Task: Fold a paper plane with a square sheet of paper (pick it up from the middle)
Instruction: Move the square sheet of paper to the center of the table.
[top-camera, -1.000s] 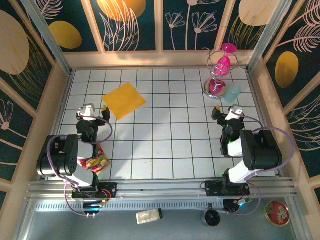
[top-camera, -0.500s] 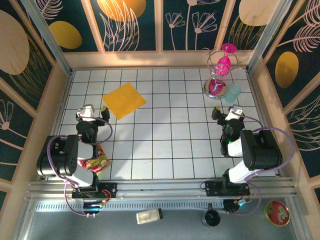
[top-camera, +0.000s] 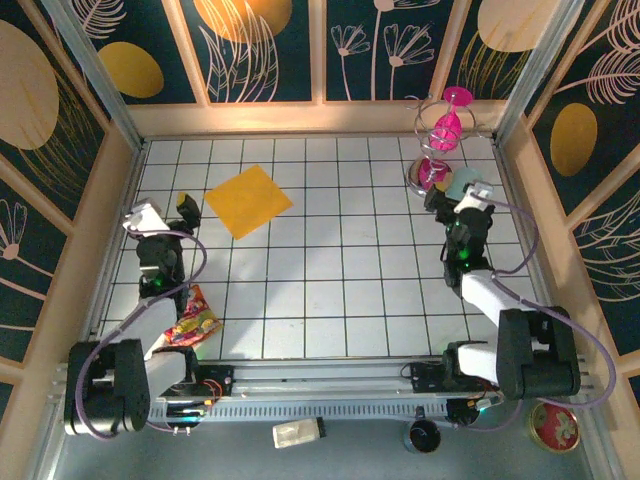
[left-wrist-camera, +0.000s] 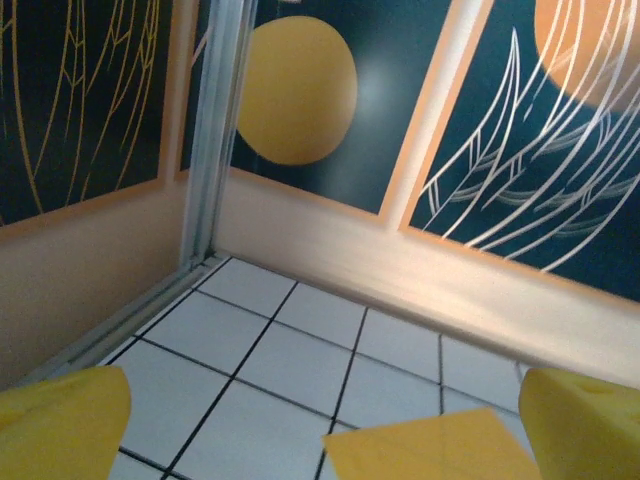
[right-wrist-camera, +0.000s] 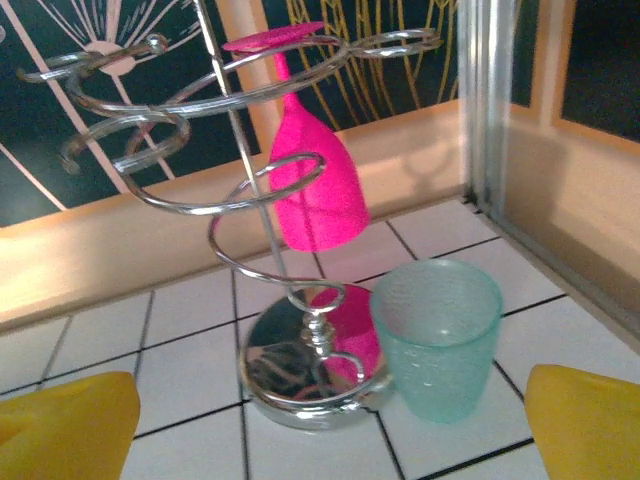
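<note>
The square sheet of paper (top-camera: 248, 200), orange-yellow, lies flat and unfolded on the tiled floor at the back left. A paper plane is out of view. My left gripper (top-camera: 165, 211) hovers open just left of the sheet, nothing between its yellow pads (left-wrist-camera: 62, 422). One corner of the sheet (left-wrist-camera: 430, 450) shows low in the left wrist view, toward the right pad. My right gripper (top-camera: 457, 196) is open at the back right, far from the sheet. It faces a teal cup (right-wrist-camera: 437, 335), with its pads (right-wrist-camera: 585, 420) wide apart and empty.
A chrome spiral stand (top-camera: 433, 172) holding pink glasses (right-wrist-camera: 312, 190) stands at the back right with the teal cup (top-camera: 466, 184) beside it. A red-yellow snack packet (top-camera: 196, 322) lies near the left arm's base. Wooden walls (left-wrist-camera: 420, 275) close in the floor.
Both arms have stretched forward from their folded pose. The left gripper moved left and away from the base; the right gripper moved up toward the stand and cup. The sheet has not moved.
</note>
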